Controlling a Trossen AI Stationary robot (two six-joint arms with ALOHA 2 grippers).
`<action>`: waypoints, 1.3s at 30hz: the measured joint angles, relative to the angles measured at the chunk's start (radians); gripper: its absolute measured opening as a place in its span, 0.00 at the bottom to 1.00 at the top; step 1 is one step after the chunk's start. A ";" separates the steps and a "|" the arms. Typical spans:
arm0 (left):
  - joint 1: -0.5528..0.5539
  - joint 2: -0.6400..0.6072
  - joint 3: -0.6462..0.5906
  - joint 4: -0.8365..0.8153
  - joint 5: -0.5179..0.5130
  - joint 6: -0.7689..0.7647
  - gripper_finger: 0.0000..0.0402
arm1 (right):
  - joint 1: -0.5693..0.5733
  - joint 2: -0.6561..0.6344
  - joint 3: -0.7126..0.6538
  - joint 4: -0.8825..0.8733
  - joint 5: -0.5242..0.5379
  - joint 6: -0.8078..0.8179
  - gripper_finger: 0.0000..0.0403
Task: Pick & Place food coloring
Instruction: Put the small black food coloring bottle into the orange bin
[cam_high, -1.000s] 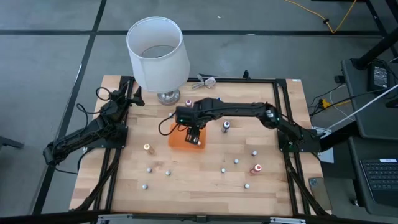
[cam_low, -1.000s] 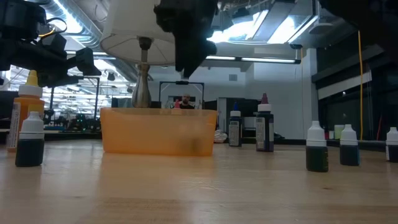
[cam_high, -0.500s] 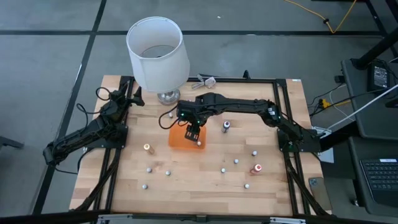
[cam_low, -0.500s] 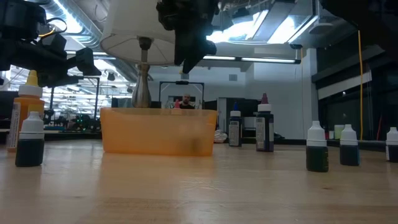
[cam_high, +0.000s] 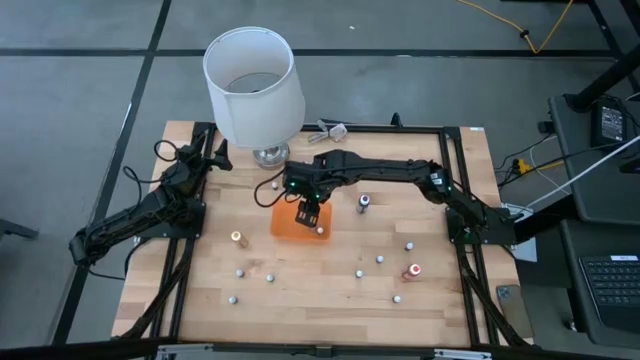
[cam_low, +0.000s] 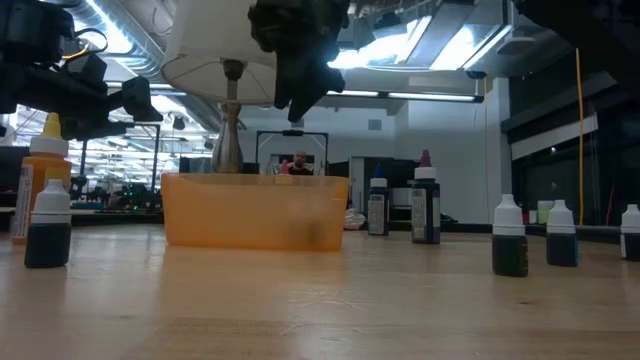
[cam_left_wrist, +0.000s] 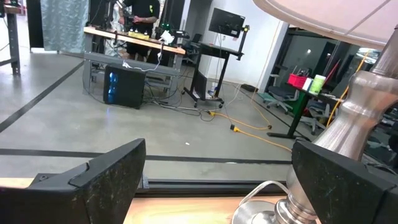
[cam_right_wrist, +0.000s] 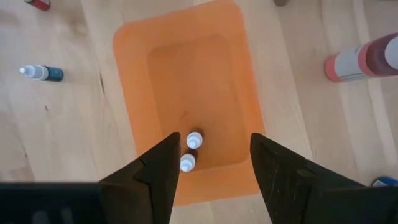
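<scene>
Wooden surface (cam_high: 330, 290): your left claw (cam_high: 216, 152) waits wide open at the far left by the lamp (cam_high: 254, 85). Your right claw (cam_right_wrist: 211, 165) hovers empty, parted, above the orange tray (cam_right_wrist: 130, 112) holding two food coloring bottles (cam_right_wrist: 194, 140); others stand scattered right.

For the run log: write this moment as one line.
right gripper: open, empty, above orange tray | tray: two small bottles inside | left gripper: open, waiting by lamp | more bottles on table

Orange tray (cam_right_wrist: 186, 93) on the pale wood-grain worktop (cam_right_wrist: 62, 124); two white-capped food coloring bottles (cam_right_wrist: 191, 149) inside; white-shaded lamp (cam_high: 253, 85) on silver base
</scene>
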 joint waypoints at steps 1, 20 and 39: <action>0.000 0.000 0.000 0.000 0.000 0.000 0.97 | 0.004 0.000 0.000 0.000 0.000 -0.002 0.48; 0.000 0.000 0.000 -0.001 0.000 0.000 0.97 | 0.188 -0.103 0.000 0.072 0.035 -0.154 0.65; 0.000 0.000 0.000 -0.004 0.000 0.000 0.97 | 0.418 -0.463 -0.615 0.325 0.318 -0.034 0.70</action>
